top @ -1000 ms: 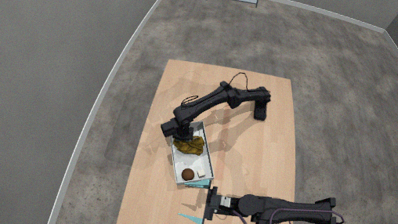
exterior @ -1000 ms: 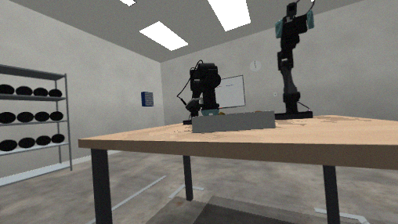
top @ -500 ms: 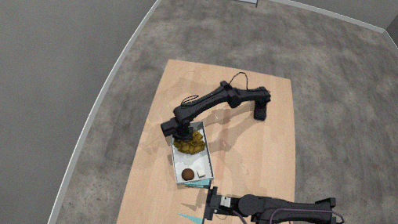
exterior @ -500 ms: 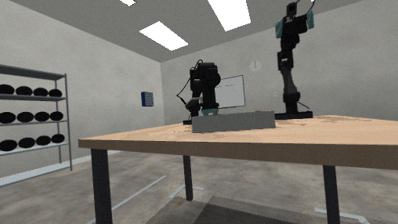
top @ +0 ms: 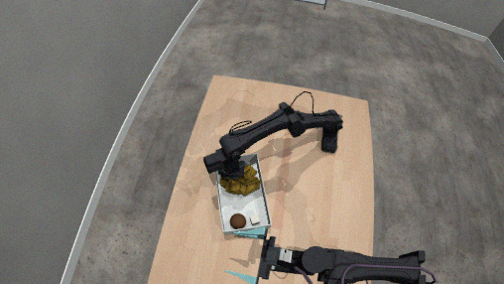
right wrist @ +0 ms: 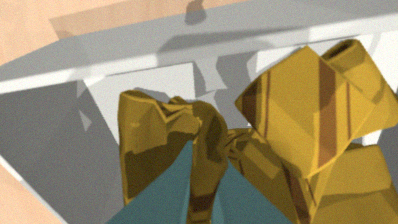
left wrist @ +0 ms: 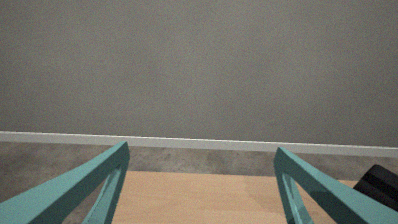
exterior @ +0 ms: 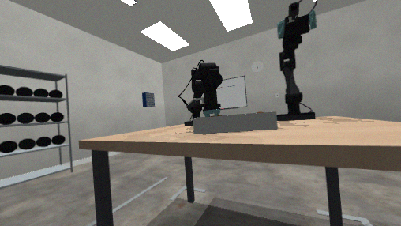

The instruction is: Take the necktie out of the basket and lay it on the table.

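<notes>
A fold of the yellow, brown-striped necktie (top: 243, 185) (right wrist: 307, 110) is clamped between the right tool's fingers (top: 230, 173) (exterior: 211, 112); the rest is bunched beneath and beside them inside the basket (top: 264, 209) (exterior: 235, 122) (right wrist: 30, 80). The left tool's fingers (exterior: 297, 28) are spread wide, well apart from the necktie.

Blue wall box (exterior: 148, 99), whiteboard (exterior: 234, 93), 1 clock (exterior: 257, 65)

Layout of the tabletop, top view: the basket (top: 268, 211) (exterior: 235, 123) (right wrist: 210, 42) rests on the table (top: 327, 199) (exterior: 245, 149) (left wrist: 200, 197) (right wrist: 25, 15). Within it, the necktie (top: 240, 185) (right wrist: 305, 110) occupies the upper part; the ball (top: 238, 220) lies in the lower part, left of and near the small block (top: 254, 219).
</notes>
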You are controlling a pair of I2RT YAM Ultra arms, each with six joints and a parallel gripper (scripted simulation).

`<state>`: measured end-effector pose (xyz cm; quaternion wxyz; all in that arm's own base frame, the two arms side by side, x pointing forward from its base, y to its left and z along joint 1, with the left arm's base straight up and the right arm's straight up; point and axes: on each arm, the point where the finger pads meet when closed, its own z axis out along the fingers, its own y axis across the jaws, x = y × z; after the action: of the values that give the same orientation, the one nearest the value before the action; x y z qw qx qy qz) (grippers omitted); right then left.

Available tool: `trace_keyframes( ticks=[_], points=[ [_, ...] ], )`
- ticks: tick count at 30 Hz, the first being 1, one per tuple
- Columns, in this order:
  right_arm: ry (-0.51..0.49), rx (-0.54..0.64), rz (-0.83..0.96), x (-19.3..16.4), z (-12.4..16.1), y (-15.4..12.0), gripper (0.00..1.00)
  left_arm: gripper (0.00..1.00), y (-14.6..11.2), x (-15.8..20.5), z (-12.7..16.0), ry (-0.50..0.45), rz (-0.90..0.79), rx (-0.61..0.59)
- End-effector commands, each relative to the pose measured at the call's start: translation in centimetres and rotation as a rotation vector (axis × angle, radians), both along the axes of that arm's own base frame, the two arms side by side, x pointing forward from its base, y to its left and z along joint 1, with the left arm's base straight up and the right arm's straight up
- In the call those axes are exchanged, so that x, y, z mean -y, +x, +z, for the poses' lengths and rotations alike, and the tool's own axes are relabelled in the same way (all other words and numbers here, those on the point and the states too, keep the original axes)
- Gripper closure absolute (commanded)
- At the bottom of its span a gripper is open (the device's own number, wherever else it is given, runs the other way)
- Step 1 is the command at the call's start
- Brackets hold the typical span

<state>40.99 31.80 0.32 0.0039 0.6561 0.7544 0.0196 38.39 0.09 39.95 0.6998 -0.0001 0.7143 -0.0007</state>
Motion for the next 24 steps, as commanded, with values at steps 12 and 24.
trace_keyframes(
  ticks=[12, 24],
  points=[
    [-0.024, -0.032, -0.035, 0.4, 3.8, -1.1, 0.96, 0.00, 0.0, 0.0, 0.0, 0.000, 0.000, 0.000],
    [-0.024, -0.032, -0.035, 0.4, 5.6, -1.1, 0.96, 0.00, 0.0, 0.0, 0.0, 0.000, 0.000, 0.000]
  ],
)
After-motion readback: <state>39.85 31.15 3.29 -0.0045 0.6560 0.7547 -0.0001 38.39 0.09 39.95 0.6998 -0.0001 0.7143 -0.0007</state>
